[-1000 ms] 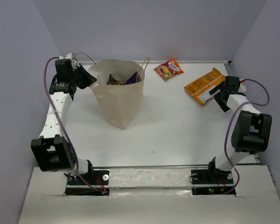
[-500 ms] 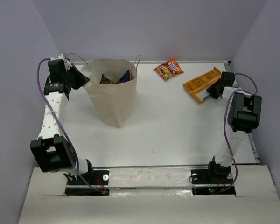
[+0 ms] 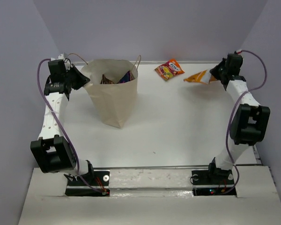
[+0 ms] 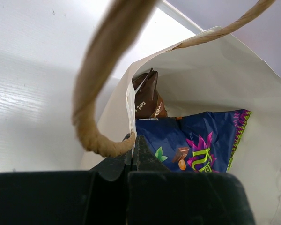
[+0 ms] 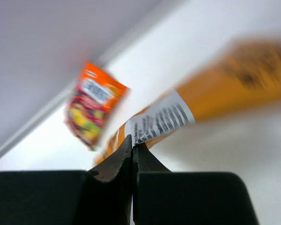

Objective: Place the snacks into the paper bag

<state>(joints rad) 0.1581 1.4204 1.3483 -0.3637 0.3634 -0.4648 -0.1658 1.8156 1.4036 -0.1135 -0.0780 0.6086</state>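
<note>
I worked in a robot lab, in a closed test cell rather than a home or a shop. My left arm (image 3: 54,110) and right arm (image 3: 241,101) were bolted to a metal rail (image 3: 150,167) along the near edge of a white table (image 3: 178,131). Plain pale lavender walls (image 3: 154,28) boxed that table in on three sides. Purple cables (image 3: 61,126) ran exposed along both arms, and small red and green lights (image 3: 210,191) glowed at the right arm's base. The goods there read as test props: a paper bag (image 3: 114,96), a red-orange packet (image 3: 169,69) and an orange packet (image 3: 196,76).
</note>
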